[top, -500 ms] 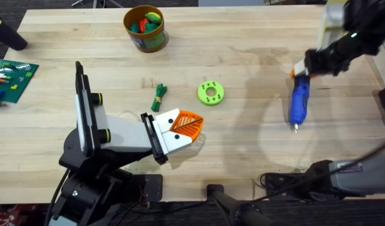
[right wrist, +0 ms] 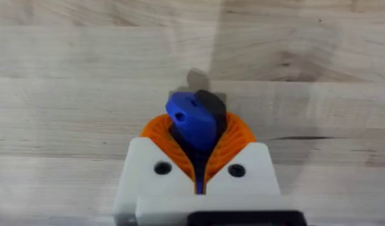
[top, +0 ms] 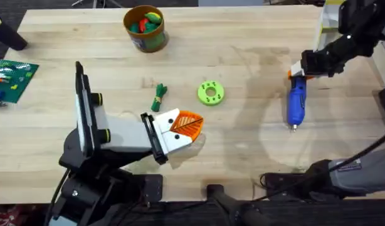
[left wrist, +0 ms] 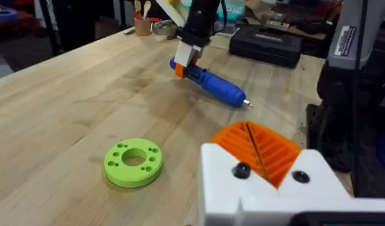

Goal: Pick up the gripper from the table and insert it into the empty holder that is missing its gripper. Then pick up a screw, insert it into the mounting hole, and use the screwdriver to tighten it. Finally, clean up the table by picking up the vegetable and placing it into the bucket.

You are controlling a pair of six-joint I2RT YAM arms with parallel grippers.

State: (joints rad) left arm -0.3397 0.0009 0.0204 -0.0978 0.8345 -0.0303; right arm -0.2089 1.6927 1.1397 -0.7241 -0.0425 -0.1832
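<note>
Screwdriver (top: 296, 104) lies on the desk (top: 242, 144) well to the right of the green ring (top: 210, 93), blue and black end pointing away from the arm bases, thin bit toward them. Looks rigid, smooth plastic body, probably moderately heavy for its size and top-heavy if lifted by one end; round barrel could roll or swing in the grip, so a hold nearer the middle of the blue body would likely be steadier than the end. Right pincer (top: 299, 70) is clamped on the far end of it; the right wrist view shows the blue body squeezed between the orange ribbed pads (right wrist: 174, 141). Right arm reaches in from the far right side, wrist angled down over the screwdriver's far end. Left pincer (top: 185, 125) hovers just on the near side of the ring, pads together with nothing between them, arm stretched flat across the desk. Dark green vegetable bundle (top: 158, 97) lies left of the ring; bucket (top: 144, 27) stands farther back.
</note>
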